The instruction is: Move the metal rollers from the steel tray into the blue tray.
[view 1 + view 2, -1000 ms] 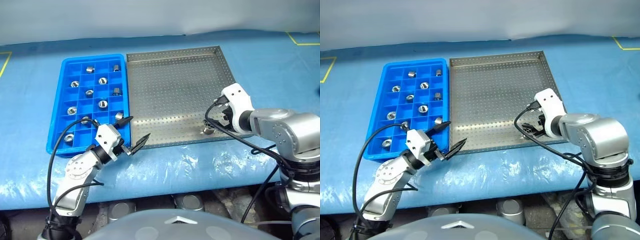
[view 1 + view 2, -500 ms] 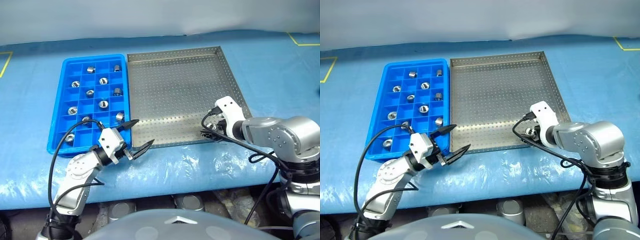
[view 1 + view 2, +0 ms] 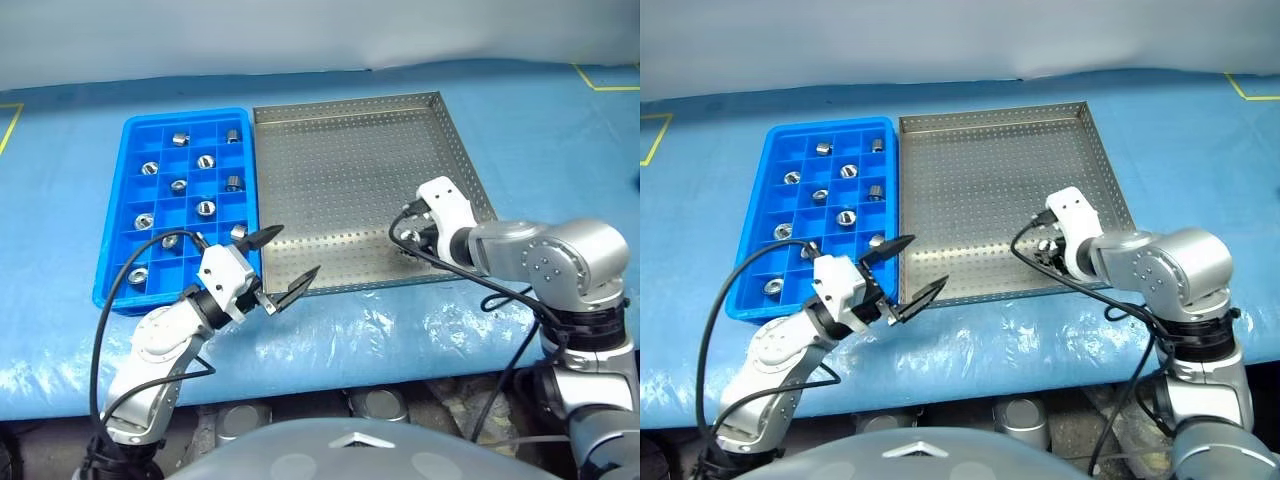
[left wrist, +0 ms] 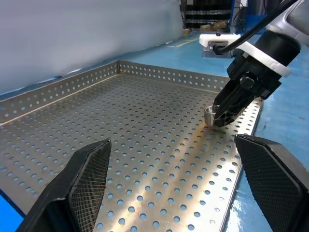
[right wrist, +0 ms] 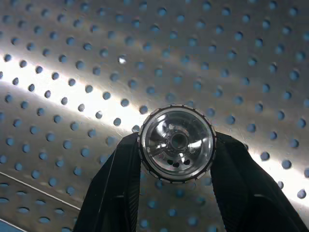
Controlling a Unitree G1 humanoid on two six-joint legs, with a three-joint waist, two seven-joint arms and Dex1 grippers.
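Right of the bright blue plastic tray with little square cells (image 3: pixel 150 215) lies the big silver steel tray with holes (image 3: pixel 350 160). Low and right in it, the right gripper (image 3: pixel 405 240) now pinches the last small shiny metal roller (image 5: pixel 176 143), hole facing up; before, it stood wide. The left gripper (image 3: pixel 280 265) stays wide open at the picture's lower middle, a bit higher.

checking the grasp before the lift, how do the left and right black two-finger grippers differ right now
The left gripper is spread wide and holds nothing; the right gripper is shut on a shiny hollow metal roller. The left hovers at the perforated steel tray's near rim; the right reaches down inside it. Both have black fingers.
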